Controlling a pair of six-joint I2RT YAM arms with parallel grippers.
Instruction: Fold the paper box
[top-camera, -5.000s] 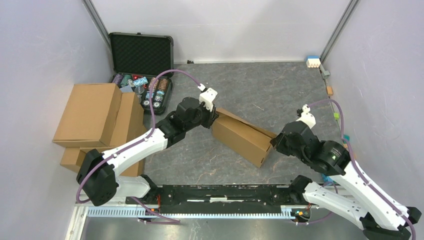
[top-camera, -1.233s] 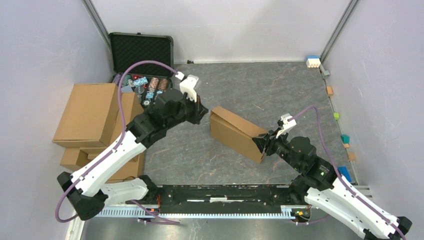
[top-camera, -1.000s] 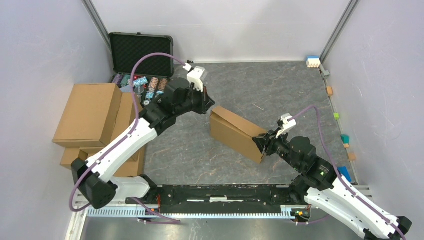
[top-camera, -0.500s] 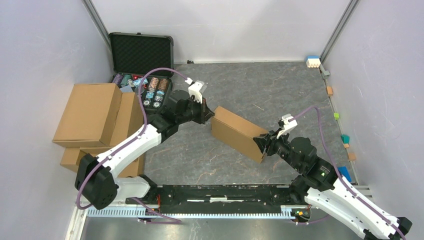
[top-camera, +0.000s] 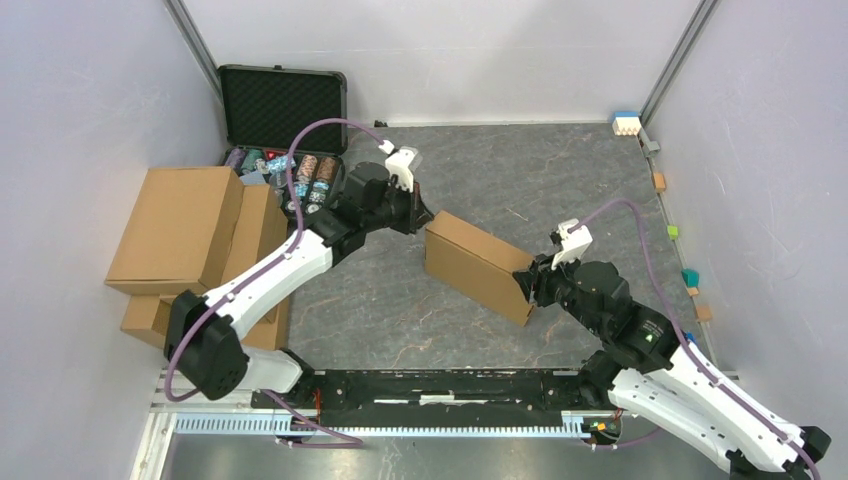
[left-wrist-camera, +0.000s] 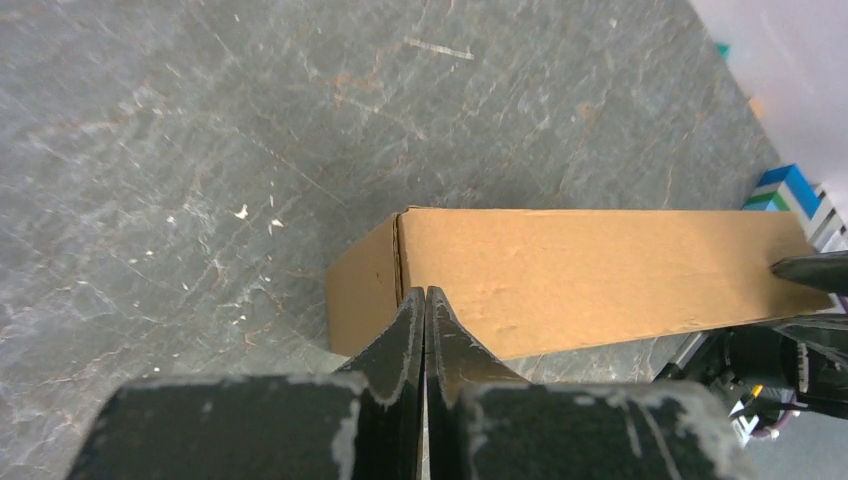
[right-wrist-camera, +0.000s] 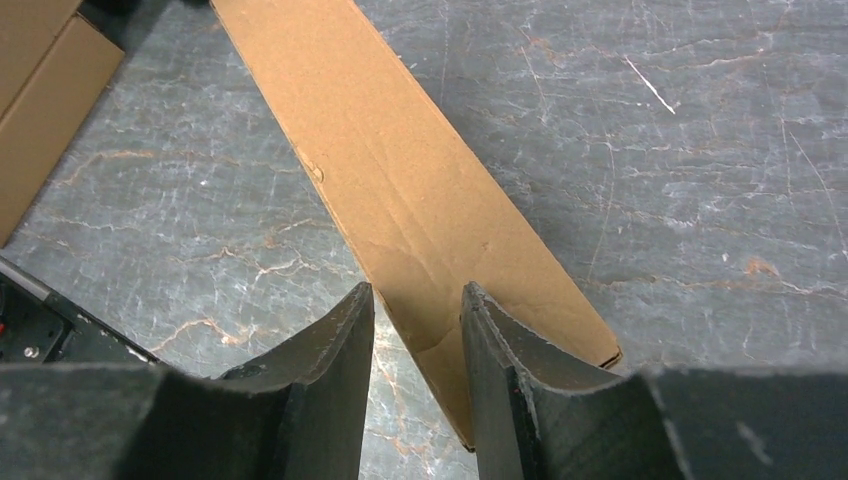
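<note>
Top view: the paper box (top-camera: 478, 262), a shallow brown corrugated cardboard mailer, looks folded shut. It stands on a long narrow side at the middle of the grey stone-patterned bench (top-camera: 560, 180), running from 10 o'clock to 4 o'clock. The left tool (top-camera: 420, 215) sits at its 10 o'clock end and the right tool (top-camera: 527, 287) at its 4 o'clock end.

Left wrist view: the left tool (left-wrist-camera: 425, 298) is fully closed and empty, its tip on the paper box (left-wrist-camera: 600, 265) at the upper edge near the corner. A hard push here could dent the corner or skid the box toward 4 o'clock.

Right wrist view: the right tool (right-wrist-camera: 417, 292) is partly open over the narrow top face of the paper box (right-wrist-camera: 400, 170), with no clamp visible. Balanced on edge, the box would probably topple or spring open if either tool lets off unevenly.
</note>
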